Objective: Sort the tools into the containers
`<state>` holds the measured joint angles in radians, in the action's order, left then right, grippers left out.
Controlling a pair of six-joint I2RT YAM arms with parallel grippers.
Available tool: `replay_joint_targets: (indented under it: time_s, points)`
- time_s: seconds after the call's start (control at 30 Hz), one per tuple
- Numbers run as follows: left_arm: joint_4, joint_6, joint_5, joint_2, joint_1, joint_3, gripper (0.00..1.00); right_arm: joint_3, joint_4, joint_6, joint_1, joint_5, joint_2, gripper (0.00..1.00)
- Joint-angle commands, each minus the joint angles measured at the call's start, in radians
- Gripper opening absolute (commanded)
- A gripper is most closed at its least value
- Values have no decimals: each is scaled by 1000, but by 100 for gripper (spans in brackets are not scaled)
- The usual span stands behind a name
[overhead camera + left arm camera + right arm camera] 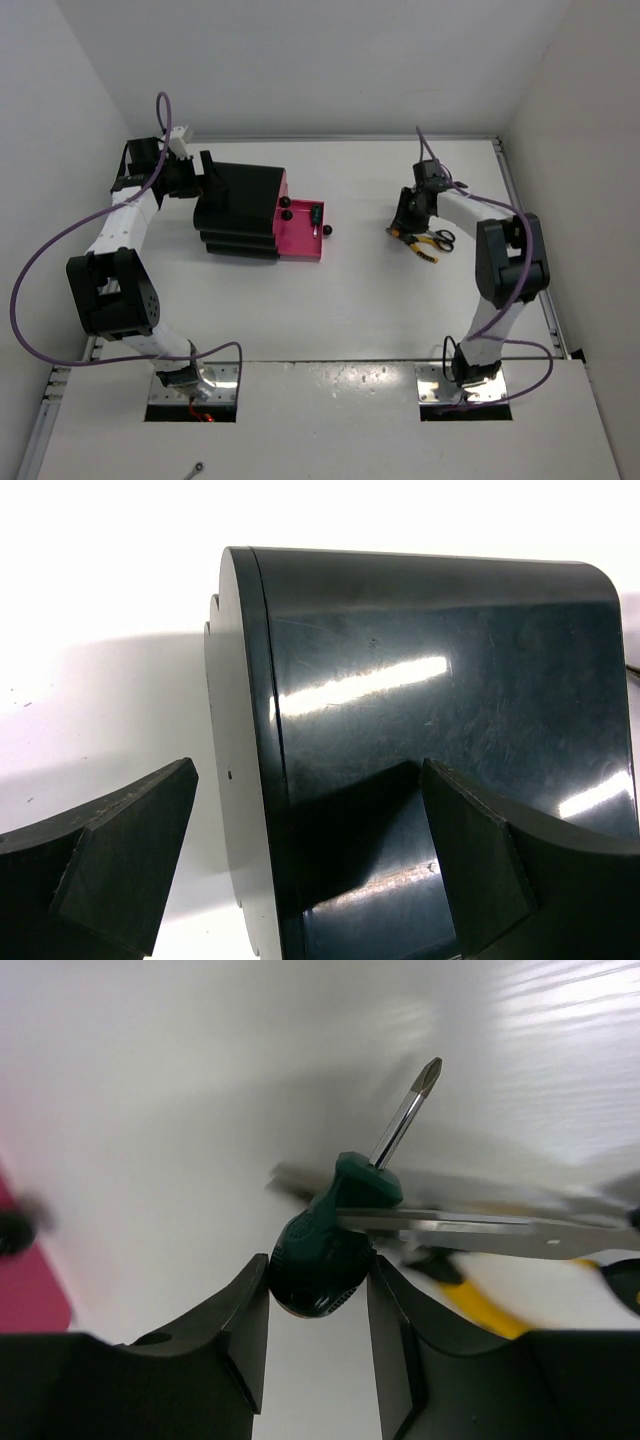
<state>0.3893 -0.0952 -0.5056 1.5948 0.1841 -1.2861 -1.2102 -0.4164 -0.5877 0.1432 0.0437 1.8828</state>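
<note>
**Right pincer [317, 1260] clamped on the green-handled screwdriver [350, 1195]; left pincer [308, 770] spread at the cabinet [430, 700]**

From the right wrist, two black fingers press on either side of the screwdriver's rounded green handle, its metal shaft pointing away toward the white counter [380, 320]. Whether the tool is lifted or lying on the counter is unclear. A blurred scissors [480, 1228] blade crosses at the screwdriver's neck, and I cannot tell which lies on top. Only a smeared strip of the yellow-handled pliers [478, 1305] shows, beside the right finger. From above, the pincer hides the screwdriver, with scissors and pliers just beside it.

At the left wrist, the fingers stand wide apart, holding nothing. One hangs over the cabinet's glossy black side and the other beside its edge; contact cannot be judged, and the drawers are out of that view.

From overhead, one pink drawer [298, 245] is pulled out of the cabinet toward the middle of the counter. Another green-handled screwdriver lies in it.

The right arm [510, 260] rises from its base, folds at the elbow and reaches inward and down to the tools. The left arm [115, 290] bends out to the left, then reaches far back, its wrist turned toward the cabinet's rear.
</note>
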Motion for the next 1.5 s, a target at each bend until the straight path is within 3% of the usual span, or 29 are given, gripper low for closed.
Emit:
replay_joint_targets:
  time_s: [0.0,0.13,0.23,0.33,0.43,0.7,1.03,1.17,1.3,1.4,1.47]
  points:
    - [72,37,78,14,-12,41,100,55,88,129,68,143,-158,0]
    - [72,37,78,14,-12,41,100,90,119,311,136,234,-197,0]
    - [72,37,78,14,-12,41,100,90,119,416,168,399,-206,0]
    - [72,37,78,5,-12,41,100,37,85,538,191,580,-182,0]
    - [72,37,78,5,-12,41,100,-52,30,611,222,648,-110,0]
    - [72,37,78,14,-21,41,100,-222,80,527,294,699,35,0]
    - [72,46,78,23,-21,41,100,-331,131,424,388,647,197,1]
    - [72,46,78,24,-21,41,100,-345,155,384,388,613,234,8]
    - [72,46,78,24,-21,41,100,-356,165,374,388,588,243,24]
    - [72,46,68,24,-21,41,100,-380,156,364,397,535,243,44]
    - [72,46,68,24,-21,41,100,-393,156,364,397,535,243,48]
